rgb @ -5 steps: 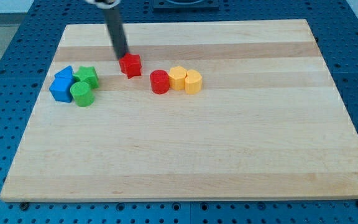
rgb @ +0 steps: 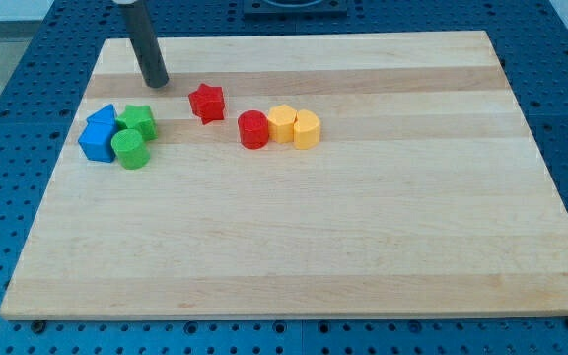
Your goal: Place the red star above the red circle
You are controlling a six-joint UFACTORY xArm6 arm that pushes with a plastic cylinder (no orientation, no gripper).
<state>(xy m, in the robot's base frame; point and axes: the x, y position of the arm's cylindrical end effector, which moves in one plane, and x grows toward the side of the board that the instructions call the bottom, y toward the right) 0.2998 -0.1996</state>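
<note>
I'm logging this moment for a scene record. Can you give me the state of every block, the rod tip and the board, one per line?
my tip: on the board, up-left of the red star, clear of all blocks
red star: alone, up-left of the red circle
red circle: touching the yellow pair's left side
yellow blocks: two, side by side
blue blocks: clustered with the green ones
green blocks: two, in that cluster
board: flat

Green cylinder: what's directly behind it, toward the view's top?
Behind the green cylinder a green block of unclear shape and the blue blocks crowd against it. It covers their lower near sides, so contact there can't be confirmed. My tip stands farther back, apart.
</note>
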